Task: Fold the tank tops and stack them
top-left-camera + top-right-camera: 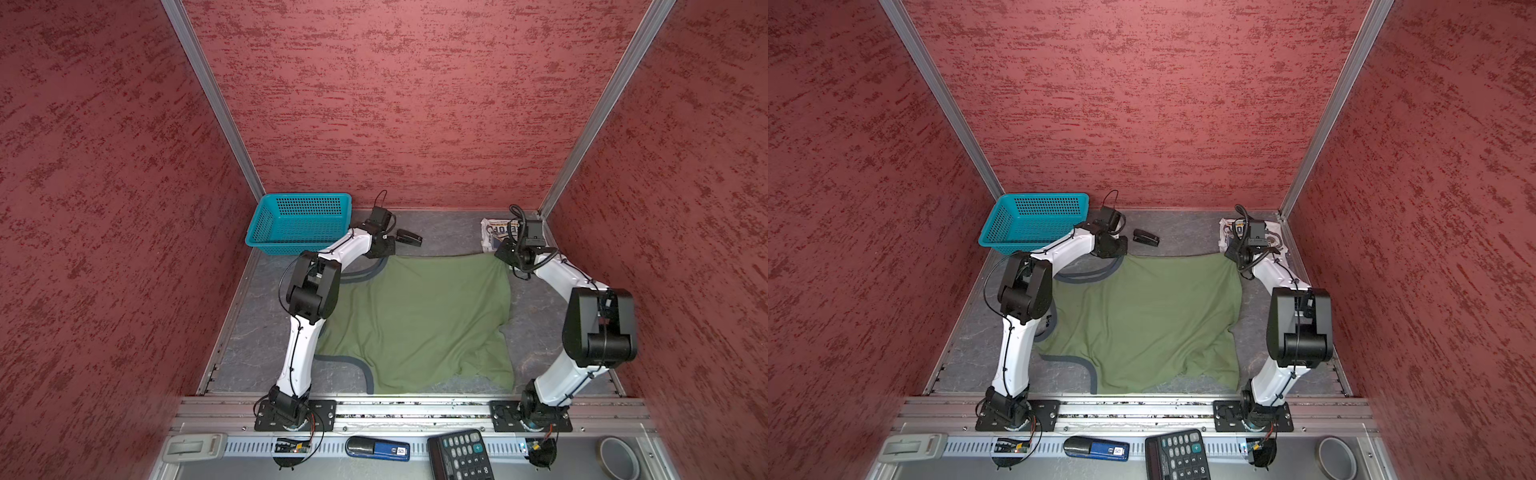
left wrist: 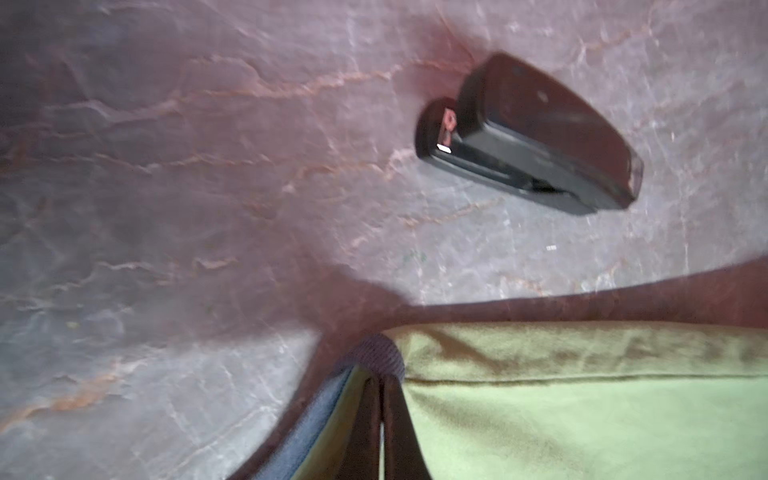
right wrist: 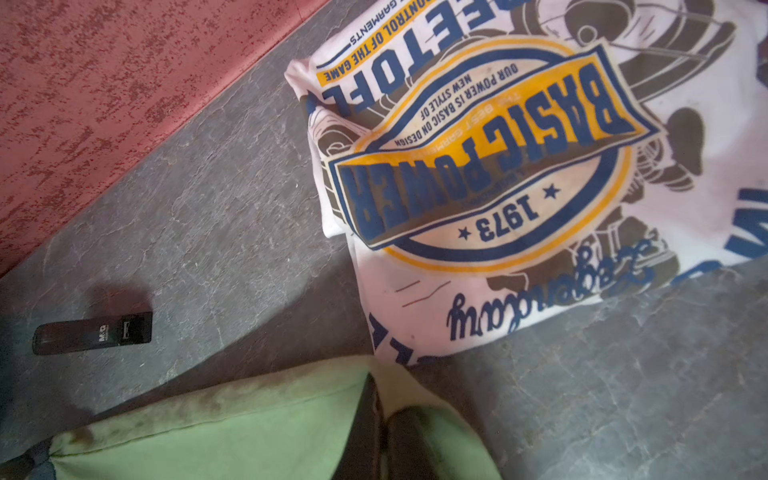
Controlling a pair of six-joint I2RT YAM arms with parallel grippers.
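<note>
Two white-shelled arms point(image 1: 299, 353) with bulky black joints point(image 1: 309, 291) and black, screw-fastened base plates point(image 1: 324, 419).

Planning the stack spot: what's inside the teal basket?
In the teal basket, only its own mesh floor and walls show in both top views; no cloth. The left arm covers its near right corner, so that bit is unseen.

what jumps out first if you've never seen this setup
An olive green tank top lies spread mid-table, the left claw and right claw each shut on a far corner. The folded white tank top with its blue-and-yellow emblem sits at the far right, a teal basket at the far left.
</note>
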